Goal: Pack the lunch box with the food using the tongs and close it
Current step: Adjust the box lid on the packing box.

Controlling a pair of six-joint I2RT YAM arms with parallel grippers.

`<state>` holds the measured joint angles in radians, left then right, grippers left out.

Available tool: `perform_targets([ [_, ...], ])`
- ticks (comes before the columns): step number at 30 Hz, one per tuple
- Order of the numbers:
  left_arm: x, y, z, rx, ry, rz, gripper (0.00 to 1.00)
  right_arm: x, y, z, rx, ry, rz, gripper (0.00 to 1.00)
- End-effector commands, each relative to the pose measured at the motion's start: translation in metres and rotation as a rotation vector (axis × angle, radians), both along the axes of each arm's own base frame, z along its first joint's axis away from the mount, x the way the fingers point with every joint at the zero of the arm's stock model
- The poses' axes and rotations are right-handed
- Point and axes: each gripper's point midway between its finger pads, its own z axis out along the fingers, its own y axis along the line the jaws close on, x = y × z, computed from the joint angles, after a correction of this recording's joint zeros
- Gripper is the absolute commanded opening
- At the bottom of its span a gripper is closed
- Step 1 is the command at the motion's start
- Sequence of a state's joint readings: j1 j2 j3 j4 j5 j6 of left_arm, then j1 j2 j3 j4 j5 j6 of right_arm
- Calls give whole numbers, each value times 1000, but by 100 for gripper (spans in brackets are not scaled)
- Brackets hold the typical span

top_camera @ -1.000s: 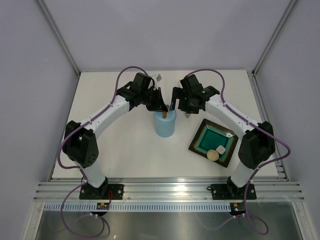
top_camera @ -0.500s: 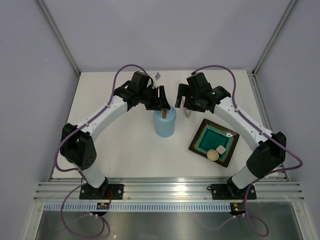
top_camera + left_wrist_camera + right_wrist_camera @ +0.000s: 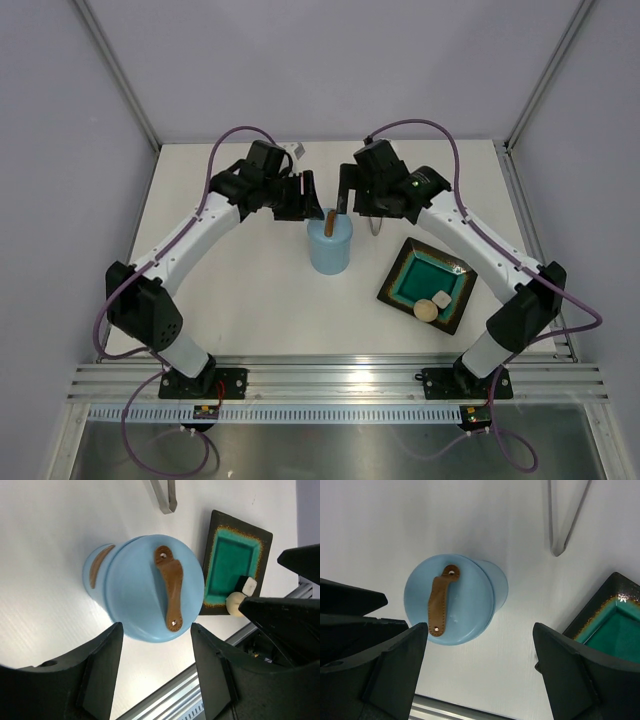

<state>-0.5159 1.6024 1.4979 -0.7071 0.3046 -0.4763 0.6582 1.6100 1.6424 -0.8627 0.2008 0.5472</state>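
The light blue lunch box [image 3: 329, 250] stands upright mid-table with its blue lid [image 3: 150, 587] on top, brown strap [image 3: 169, 592] across it. My left gripper [image 3: 308, 200] hovers open just left of and above the lid [image 3: 155, 630], touching nothing. Just right of the box top my right gripper [image 3: 355, 200] is open and empty too [image 3: 479, 630]. The silver tongs [image 3: 565, 520] lie on the table behind the box, mostly hidden in the top view. Two pieces of food, a beige bun [image 3: 427, 309] and a white cube [image 3: 439, 298], rest on the plate.
The dark square plate [image 3: 415, 270] with a teal centre sits right of the lunch box. White walls enclose the table on three sides. An aluminium rail [image 3: 330, 380] runs along the near edge by the arm bases.
The left gripper has opened off the lid's strap and drawn back slightly left. The right gripper has risen, still just right of the top of the lunch box.
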Motion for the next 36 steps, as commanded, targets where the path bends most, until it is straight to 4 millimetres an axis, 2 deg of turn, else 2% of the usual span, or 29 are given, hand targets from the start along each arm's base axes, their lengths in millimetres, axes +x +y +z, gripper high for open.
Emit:
perform_targets([
  [1,14,32,44,-30,-111,85,60,6,9,16,-40,-53,16,93],
  [2,14,40,53,-52,-127,102,60,5,13,16,-44,-53,29,93],
  [3,21,54,55,-65,-135,138,60,4,18,16,-47,-53,40,93],
  [8,24,95,64,-84,-150,239,59,6,40,21,-58,-65,81,93],
  [11,24,108,61,-91,-146,276,59,7,50,17,-67,-55,92,93],
  [16,22,111,50,-107,-113,289,59,11,59,-24,-138,24,86,93],
  [18,20,111,44,-109,-100,288,59,7,62,-44,-180,56,92,93],
  [22,21,112,40,-112,-93,291,59,-4,67,-66,-239,106,121,92],
  [26,22,111,39,-116,-89,288,59,-8,71,-58,-232,84,130,92],
  [30,22,110,37,-119,-84,283,58,-5,68,-30,-215,34,119,92],
  [36,21,112,39,-112,-93,291,58,1,61,25,-163,-80,89,92],
])
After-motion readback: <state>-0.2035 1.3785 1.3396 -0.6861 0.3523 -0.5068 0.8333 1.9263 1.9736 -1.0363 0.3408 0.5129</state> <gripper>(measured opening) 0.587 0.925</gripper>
